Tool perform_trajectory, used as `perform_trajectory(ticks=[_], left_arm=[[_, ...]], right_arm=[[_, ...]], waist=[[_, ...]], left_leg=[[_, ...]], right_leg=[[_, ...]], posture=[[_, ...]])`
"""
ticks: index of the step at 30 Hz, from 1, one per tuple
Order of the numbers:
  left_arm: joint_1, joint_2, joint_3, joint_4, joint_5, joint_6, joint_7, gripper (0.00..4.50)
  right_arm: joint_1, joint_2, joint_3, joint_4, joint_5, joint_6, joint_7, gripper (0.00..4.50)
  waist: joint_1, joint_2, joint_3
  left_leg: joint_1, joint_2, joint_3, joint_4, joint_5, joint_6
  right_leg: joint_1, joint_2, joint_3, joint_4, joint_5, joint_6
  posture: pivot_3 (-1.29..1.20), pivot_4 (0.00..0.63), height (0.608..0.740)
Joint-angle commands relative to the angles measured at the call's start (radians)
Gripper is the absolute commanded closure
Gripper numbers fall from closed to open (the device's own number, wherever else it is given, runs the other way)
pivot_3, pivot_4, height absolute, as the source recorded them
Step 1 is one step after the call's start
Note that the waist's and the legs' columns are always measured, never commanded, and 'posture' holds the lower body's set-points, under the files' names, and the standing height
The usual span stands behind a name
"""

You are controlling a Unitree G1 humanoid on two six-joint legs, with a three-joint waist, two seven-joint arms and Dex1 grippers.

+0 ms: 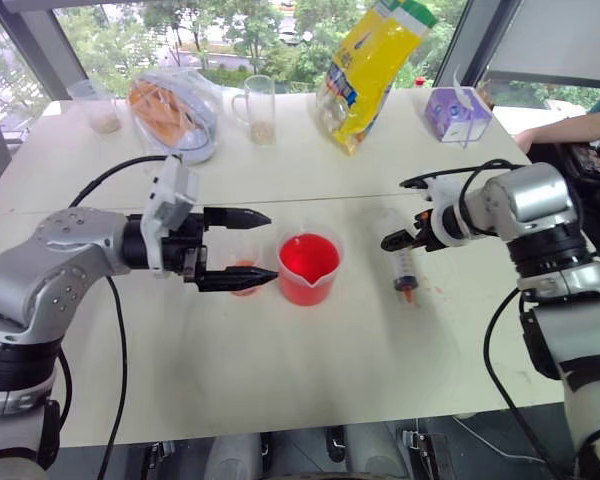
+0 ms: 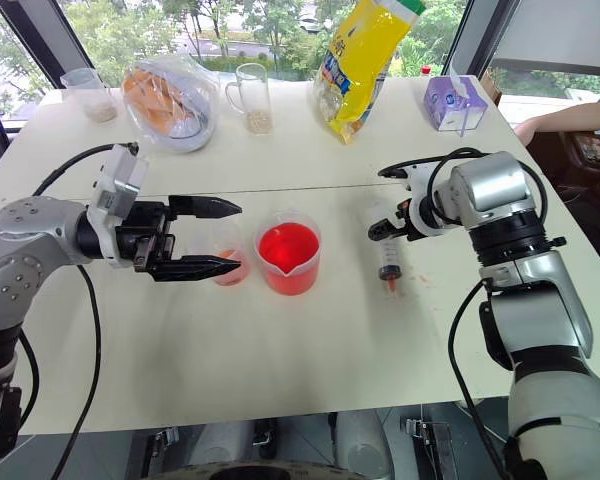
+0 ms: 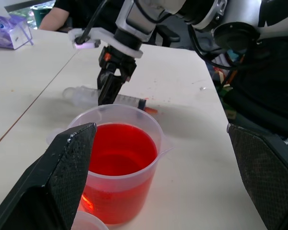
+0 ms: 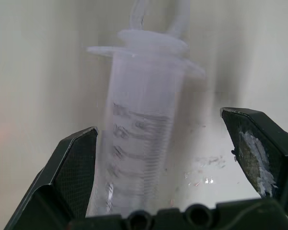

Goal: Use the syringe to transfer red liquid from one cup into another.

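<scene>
Right hand (image 2: 388, 228) of mine hangs wide open over the syringe (image 2: 388, 250), its two black fingers either side of the barrel and, as far as I can make out, not yet touching it. Left hand (image 1: 265, 247) is open as well, held level, its fingers reaching toward the red beaker (image 1: 308, 268) and passing above and below the small pinkish cup (image 1: 244, 277) that stands just beside it.

On the white desk (image 1: 280, 370) the beaker is the heaviest piece, I judge: nearly full of red liquid (image 2: 286, 246), thin-walled, apt to flex and slop if squeezed or nudged. It is best left standing.

The syringe lies flat to the right of the beaker, orange tip toward me, flange away. It looks light, stiff and smooth, so it may roll or slip. I would close across the middle of the marked barrel, below the flange, leaving the plunger free.

The small cup looks almost empty and very light; a brush from my fingers could tip it.
</scene>
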Motion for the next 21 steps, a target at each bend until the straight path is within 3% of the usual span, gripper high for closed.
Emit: perform_trajectory(ticks=[1,2,5,9,10,17,21], left_arm=[[0.005,-0.005,0.022,-0.034,0.014,-0.031,0.014,0.0],[0.009,-0.008,0.024,-0.036,0.016,-0.034,0.018,0.0],[0.014,-0.012,0.028,-0.034,0.023,-0.042,0.024,0.0],[0.013,-0.01,0.033,-0.025,0.03,-0.055,0.025,0.0],[0.01,-0.009,0.034,-0.022,0.031,-0.058,0.025,0.0],[-0.041,-0.001,0.045,0.032,0.038,-0.07,0.013,0.0],[-0.147,-0.031,0.04,0.089,0.015,-0.048,0.016,0.0]], right_arm=[[-0.044,0.036,0.033,0.058,-0.055,-0.059,0.025,0.05],[-0.047,0.047,0.047,0.073,-0.068,-0.07,0.035,0.05],[-0.054,0.067,0.068,0.104,-0.1,-0.084,0.057,0.91],[-0.053,0.075,0.08,0.094,-0.123,-0.072,0.088,2.95],[-0.053,0.075,0.077,0.088,-0.125,-0.063,0.093,3.11],[-0.062,0.033,-0.069,-0.106,-0.092,0.046,0.082,3.11],[0.026,0.018,-0.339,-0.417,0.0,-0.203,0.115,3.11]], waist=[[-0.001,0.0,0.0],[0.0,0.0,0.0],[-0.001,-0.001,-0.001],[-0.003,-0.001,-0.001],[-0.003,-0.001,-0.001],[0.002,0.0,0.0],[0.013,0.0,0.0]], left_leg=[[0.0,0.0,0.0,0.0,0.0,0.0],[0.0,0.0,0.0,0.0,0.0,0.0],[0.002,0.001,0.0,0.0,0.0,0.0],[0.003,0.001,0.0,0.0,0.0,0.0],[0.003,0.001,0.0,0.0,0.0,0.0],[0.001,0.001,0.0,0.0,0.0,0.0],[-0.001,0.001,0.0,0.0,0.0,0.0]], right_leg=[[0.0,0.0,0.0,0.0,0.0,0.0],[0.0,0.0,0.0,0.0,0.0,0.0],[0.001,0.0,0.001,0.0,0.0,0.0],[0.001,0.0,0.003,0.0,0.0,0.0],[0.001,0.0,0.003,0.0,0.0,0.0],[0.0,0.001,0.003,0.0,0.0,0.0],[-0.002,0.0,0.003,0.0,0.001,0.002]], posture=[[0.0,0.15,0.74],[0.0,0.15,0.74],[0.0,0.15,0.74],[0.0,0.15,0.74],[0.0,0.15,0.74],[0.0,0.15,0.74],[0.0,0.15,0.74]])
